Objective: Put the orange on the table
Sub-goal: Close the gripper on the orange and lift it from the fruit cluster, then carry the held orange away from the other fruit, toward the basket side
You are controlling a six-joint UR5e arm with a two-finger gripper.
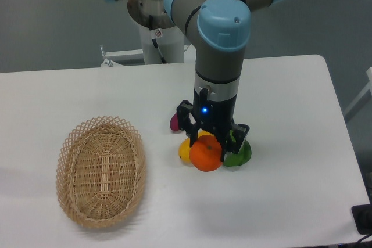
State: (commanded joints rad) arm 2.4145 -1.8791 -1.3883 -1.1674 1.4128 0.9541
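The orange [206, 153] is round and bright orange, over the middle of the white table [290, 114]. My gripper [207, 143] points straight down over it, with its black fingers [190, 135] on either side of the orange's upper half. The orange is held well above the tabletop; it does not rest on it. A yellow lemon [184, 150] sits on the table below and behind it to the left, and a green fruit or vegetable [239, 155] to the right.
An oval woven wicker basket [102, 171] stands empty at the front left. A small magenta object [175, 123] lies behind the gripper's left side. The robot base [154, 33] is at the table's far edge.
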